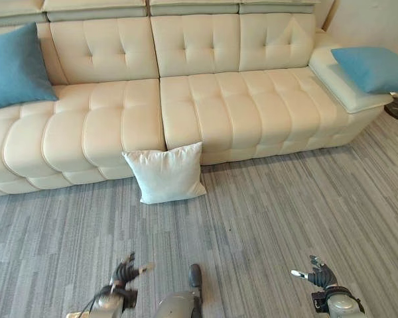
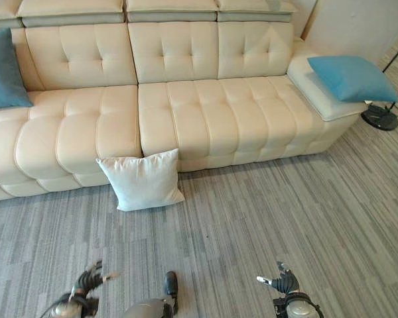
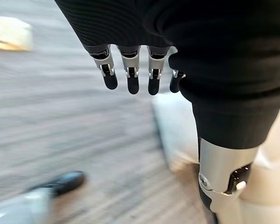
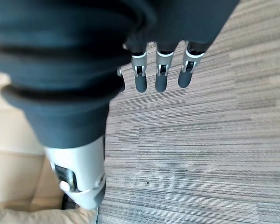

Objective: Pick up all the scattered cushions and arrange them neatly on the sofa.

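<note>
Reaching for 1 white cushion (image 1: 166, 173) leaning vs sofa (image 1: 205, 99) front: both robot hands, left (image 1: 123, 275) & right (image 1: 320, 275), fingers apart, empty; I'd approach low, grab both sides.

Grey striped carpet (image 1: 285, 218); black lamp base (image 2: 383, 118) at sofa's right end.

Glossy leather sofa (image 1: 205, 99), cloth cushion (image 1: 166, 173)
</note>
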